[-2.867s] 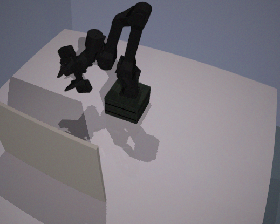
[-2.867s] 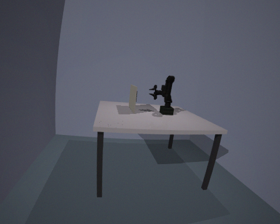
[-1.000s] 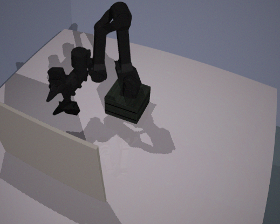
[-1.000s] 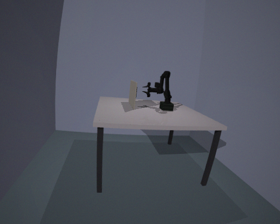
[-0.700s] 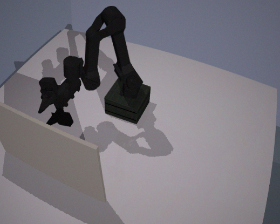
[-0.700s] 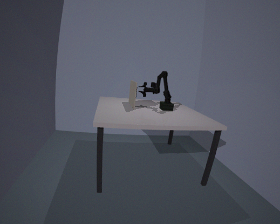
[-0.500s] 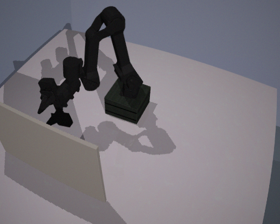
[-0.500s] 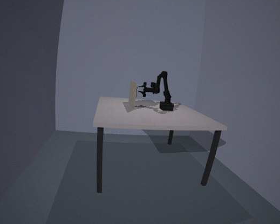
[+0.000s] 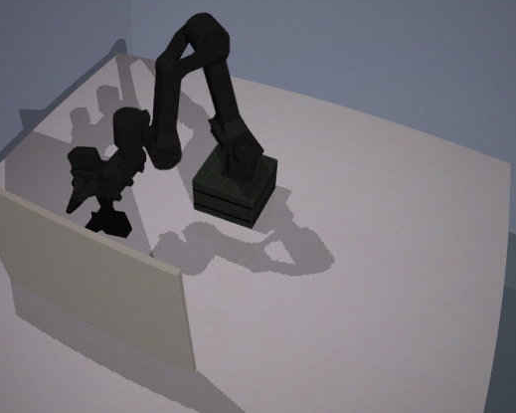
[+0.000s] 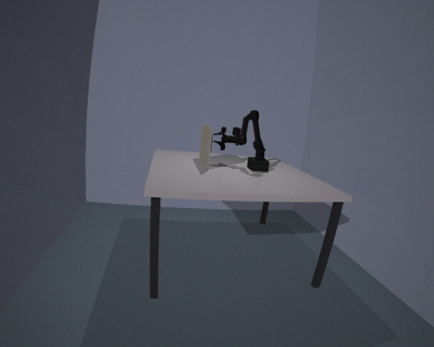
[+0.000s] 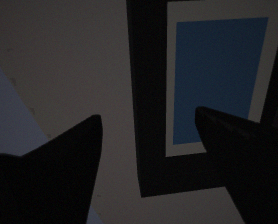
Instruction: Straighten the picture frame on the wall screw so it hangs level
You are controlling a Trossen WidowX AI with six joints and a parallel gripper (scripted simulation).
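Note:
The picture frame (image 11: 150, 50) has a black border, a pale mat and a blue picture (image 11: 215, 60). Its left edge and lower left corner show in the wrist view; its lower edge rises to the right there. How level it hangs on the wall I cannot tell from this angle. In the top view it is hidden behind the wall panel (image 9: 82, 265) (image 10: 205, 147) (image 11: 75, 65). My gripper (image 9: 79, 220) (image 10: 214, 138) (image 11: 148, 118) is open close in front of it, one finger left of the frame's left edge, the other before the blue picture. Contact is not clear. Screw and notched strip are hidden.
The upright beige panel stands on the white table (image 9: 380, 270) (image 10: 177, 181), its picture side facing the arm. The arm's dark base block (image 9: 226, 190) (image 10: 257, 165) stands on the table behind the gripper. Shadows of arm and panel fall on the table.

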